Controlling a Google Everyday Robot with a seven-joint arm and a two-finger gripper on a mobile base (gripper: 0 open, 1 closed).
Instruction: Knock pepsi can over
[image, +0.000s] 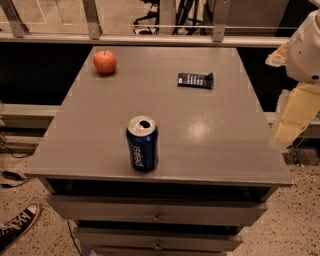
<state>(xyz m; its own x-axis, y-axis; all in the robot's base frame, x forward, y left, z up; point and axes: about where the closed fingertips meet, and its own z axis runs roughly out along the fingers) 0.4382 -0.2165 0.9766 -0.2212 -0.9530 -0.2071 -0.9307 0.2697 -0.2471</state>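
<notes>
The pepsi can (142, 144) stands upright near the front edge of the grey table (215, 135), left of the middle. It is dark blue with white lettering and a silver top with an open tab hole. My gripper (290, 125) hangs at the right edge of the view, just beyond the table's right side and above its surface. It is far to the right of the can and does not touch it. The white arm (305, 50) rises above it at the top right.
A red apple (105, 62) sits at the table's back left. A flat dark blue snack wrapper (195, 80) lies at the back right. Drawers (157, 215) are below the tabletop. A railing (150, 37) runs behind the table. A sneaker (17, 225) shows on the floor at the lower left.
</notes>
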